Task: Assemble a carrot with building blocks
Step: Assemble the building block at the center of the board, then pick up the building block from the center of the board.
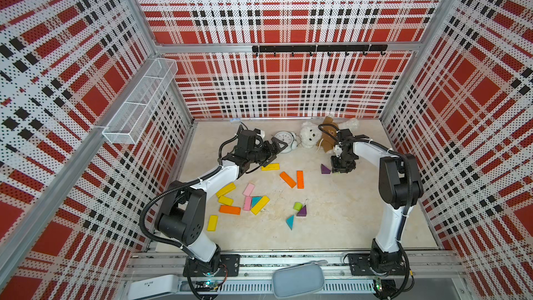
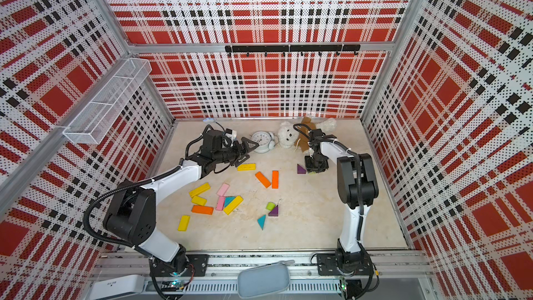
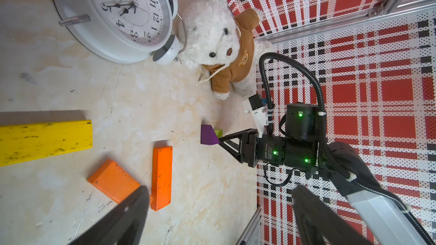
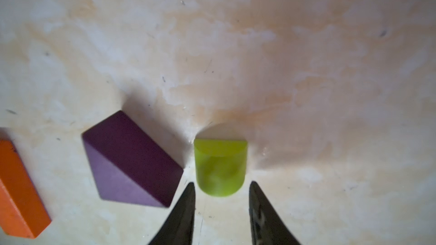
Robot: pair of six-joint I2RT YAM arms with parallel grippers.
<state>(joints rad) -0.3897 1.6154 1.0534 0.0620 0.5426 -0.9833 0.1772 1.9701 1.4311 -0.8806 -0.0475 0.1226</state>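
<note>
Right gripper [image 4: 221, 183] poised at the lime-green stub [image 4: 220, 163], pickup step
Jaws slightly parted at its near end, nothing pinched; probably needs a nudge forward, then a squeeze.

I find a lime-green stub [image 4: 220, 168] lying on the counter [image 4: 306, 67], a purple triangle [image 4: 132, 161] just beside it, apart. Two orange bars [image 1: 287, 179] lie flat mid-counter, forming a narrow V. Yellow bars [image 1: 225, 189], pink bars [image 1: 248, 189] and a teal triangle [image 1: 290, 221] lie scattered flat, none assembled.
</note>
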